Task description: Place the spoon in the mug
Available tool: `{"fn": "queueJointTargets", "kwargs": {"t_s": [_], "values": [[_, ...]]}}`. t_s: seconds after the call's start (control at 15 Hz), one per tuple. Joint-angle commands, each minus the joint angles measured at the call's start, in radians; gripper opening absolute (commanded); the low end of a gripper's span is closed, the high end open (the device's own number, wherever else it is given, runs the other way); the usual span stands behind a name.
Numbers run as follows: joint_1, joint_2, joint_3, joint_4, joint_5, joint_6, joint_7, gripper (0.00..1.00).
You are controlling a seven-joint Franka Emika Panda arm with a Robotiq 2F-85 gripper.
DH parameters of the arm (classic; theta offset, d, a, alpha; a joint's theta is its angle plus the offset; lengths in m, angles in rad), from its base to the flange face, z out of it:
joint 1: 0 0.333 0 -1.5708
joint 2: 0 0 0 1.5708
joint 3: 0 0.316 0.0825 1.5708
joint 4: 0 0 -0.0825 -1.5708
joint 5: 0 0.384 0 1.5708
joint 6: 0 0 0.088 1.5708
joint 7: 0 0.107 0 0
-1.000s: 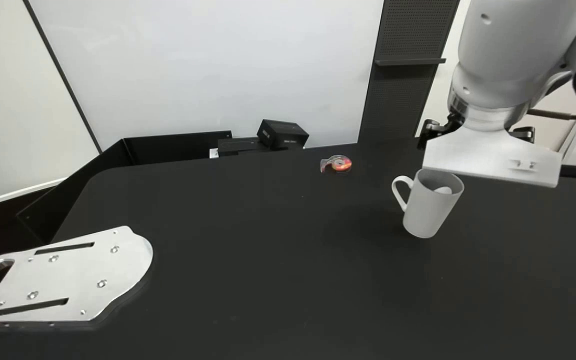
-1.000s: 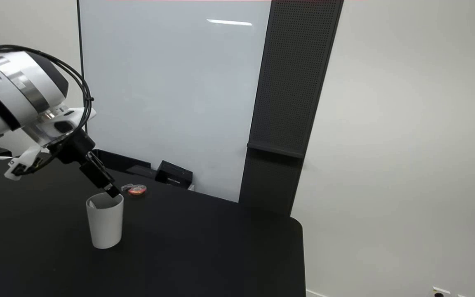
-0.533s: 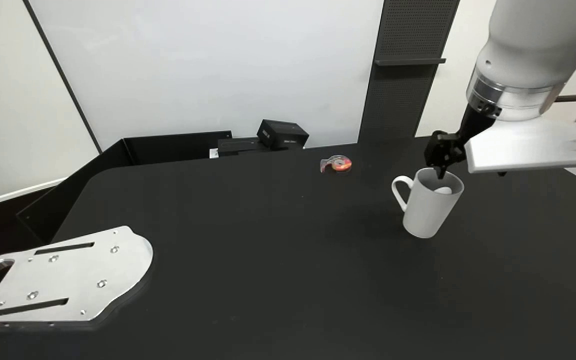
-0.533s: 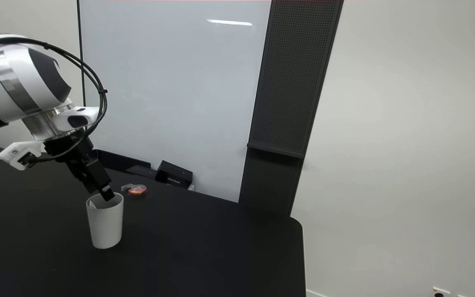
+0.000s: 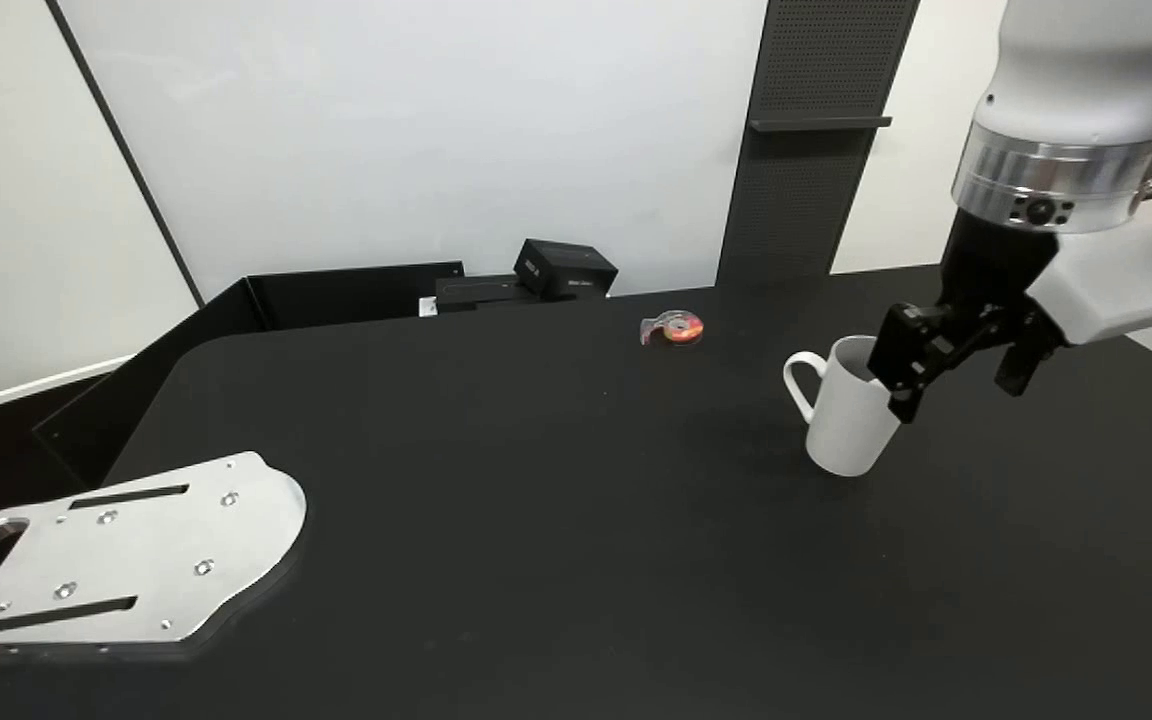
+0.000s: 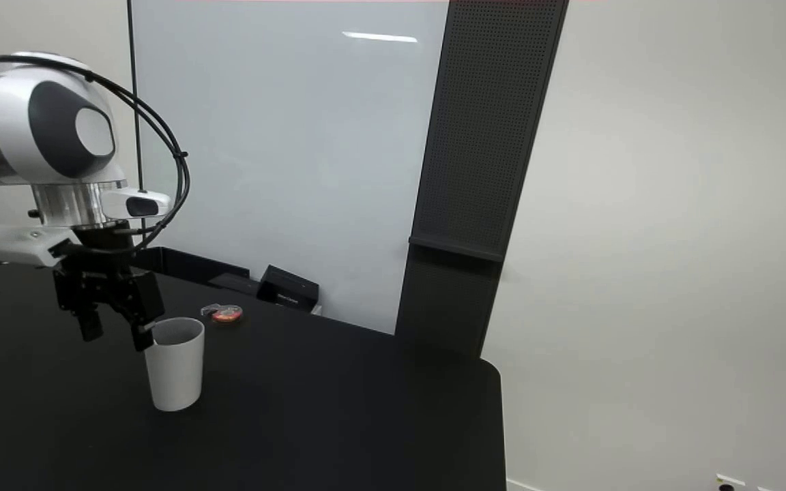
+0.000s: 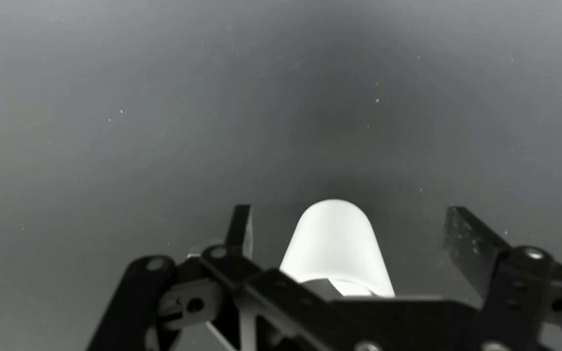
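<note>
The white mug (image 5: 844, 425) stands upright on the black table with its handle at the left; it also shows in an exterior view (image 6: 176, 376) and in the wrist view (image 7: 335, 243). A white piece of the spoon (image 7: 351, 288) lies inside the mug in the wrist view; the rest is hidden. My gripper (image 5: 958, 395) points down beside the mug, and one finger overlaps the mug's rim in both exterior views (image 6: 117, 337). In the wrist view my gripper (image 7: 348, 219) has its fingers wide apart with nothing held, and the mug appears below between them.
A tape dispenser (image 5: 674, 327) lies behind the mug. A silver metal plate (image 5: 166, 550) lies at the left front of the table. A black box (image 5: 564, 268) stands at the back edge, near a whiteboard (image 5: 416, 130).
My gripper has moved from above the mug's mouth to beside it, and the wrist has turned from tilted to nearly vertical. The mug has not moved.
</note>
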Motion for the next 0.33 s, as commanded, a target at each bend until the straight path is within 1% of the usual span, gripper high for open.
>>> {"fn": "queueJointTargets", "kwargs": {"t_s": [0.0, 0.07, 0.13, 0.27], "values": [[0.170, -0.031, -0.178, 0.001, 0.113, -0.024, -0.112, 1.00], [0.197, -0.040, -0.215, 0.004, 0.137, -0.035, -0.145, 1.00], [0.226, -0.041, -0.246, 0.004, 0.134, -0.032, -0.143, 1.00], [0.255, -0.036, -0.265, 0.003, 0.131, -0.027, -0.140, 1.00]]}}
